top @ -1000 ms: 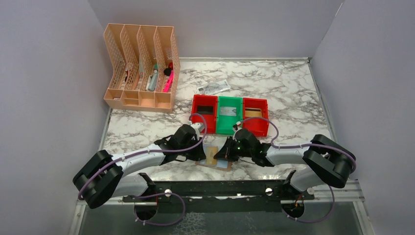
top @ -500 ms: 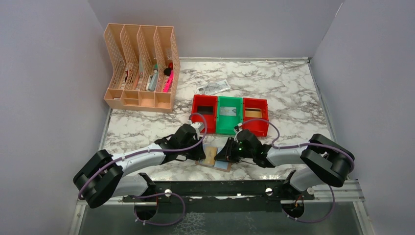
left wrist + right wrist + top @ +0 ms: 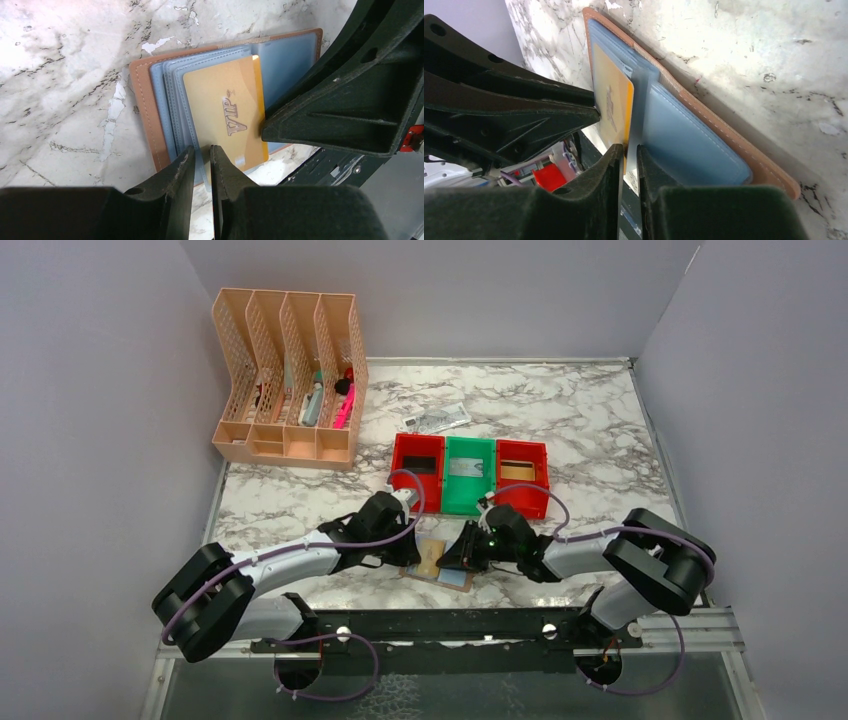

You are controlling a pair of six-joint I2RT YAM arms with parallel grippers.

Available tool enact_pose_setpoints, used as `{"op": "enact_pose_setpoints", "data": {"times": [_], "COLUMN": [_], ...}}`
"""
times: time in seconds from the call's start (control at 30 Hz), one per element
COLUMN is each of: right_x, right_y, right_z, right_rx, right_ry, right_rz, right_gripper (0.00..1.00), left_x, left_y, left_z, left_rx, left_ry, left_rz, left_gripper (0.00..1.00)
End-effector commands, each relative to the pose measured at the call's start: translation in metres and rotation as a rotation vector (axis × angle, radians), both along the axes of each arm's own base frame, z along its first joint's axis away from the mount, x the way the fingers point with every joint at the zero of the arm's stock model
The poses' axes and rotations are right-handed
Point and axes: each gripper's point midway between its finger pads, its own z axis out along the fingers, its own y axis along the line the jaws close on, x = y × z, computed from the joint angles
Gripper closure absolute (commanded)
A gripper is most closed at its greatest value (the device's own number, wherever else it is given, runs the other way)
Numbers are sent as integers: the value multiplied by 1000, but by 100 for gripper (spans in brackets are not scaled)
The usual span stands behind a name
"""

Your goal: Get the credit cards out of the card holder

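Holder [image 3: 145, 100] laid open on table [image 3: 600, 440], gold card [image 3: 225, 110] seated on its blue-grey leaves, left gripper [image 3: 202, 157] and right gripper [image 3: 629, 155] each set nearly closed, the left astride a leaf edge, the right astride the card's edge; whether either grasps cannot be told.

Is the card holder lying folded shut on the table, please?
No, the card holder lies open on the marble table, with its blue-grey inner panels showing and a gold card on top.
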Motion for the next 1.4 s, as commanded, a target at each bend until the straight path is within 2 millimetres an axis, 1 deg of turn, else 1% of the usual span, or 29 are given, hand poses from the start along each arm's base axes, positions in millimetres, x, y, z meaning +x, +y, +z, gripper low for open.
{"op": "enact_pose_setpoints", "data": {"times": [0.0, 0.07, 0.17, 0.23, 0.5, 0.67, 0.83, 0.97, 1.03, 1.23, 1.3, 1.37], "right_x": [1, 0, 0, -1, -13, -17, -15, -10, -7, -6, -6, -6], "right_y": [6, 6, 3, -1, -16, -20, -26, -35, -37, -34, -29, -23], "right_z": [3, 4, 2, 1, -10, -12, -13, -14, -11, -8, -6, -6], "right_rx": [48, 54, 46, 43, 41, 42, 17, -30, -44, -40, -27, -14], "right_ry": [9, 11, 12, 16, 54, 65, 59, 40, 24, 14, 17, 24], "right_rz": [19, 16, 7, 1, -9, -3, -34, -81, -89, -73, -54, -35], "right_gripper": [82, 89, 96, 99, 99, 99, 99, 99, 99, 99, 99, 99], "left_x": [-2, -2, -2, -1, -1, 0, 1, 2, 3, 7, 8, 10], "left_y": [10, 11, 11, 11, 11, 12, 12, 12, 12, 9, 8, 6], "left_z": [-11, -11, -12, -11, -12, -12, -10, -7, -5, 3, 8, 16], "left_rx": [65, 65, 67, 66, 76, 78, 80, 77, 73, 63, 53, 35], "left_ry": [11, 11, 9, 7, 7, 5, 1, -7, -13, -29, -34, -49], "left_rz": [13, 14, 15, 16, 16, 22, 24, 28, 31, 34, 36, 42], "left_gripper": [78, 78, 79, 79, 79, 79, 79, 79, 79, 77, 74, 67]}}
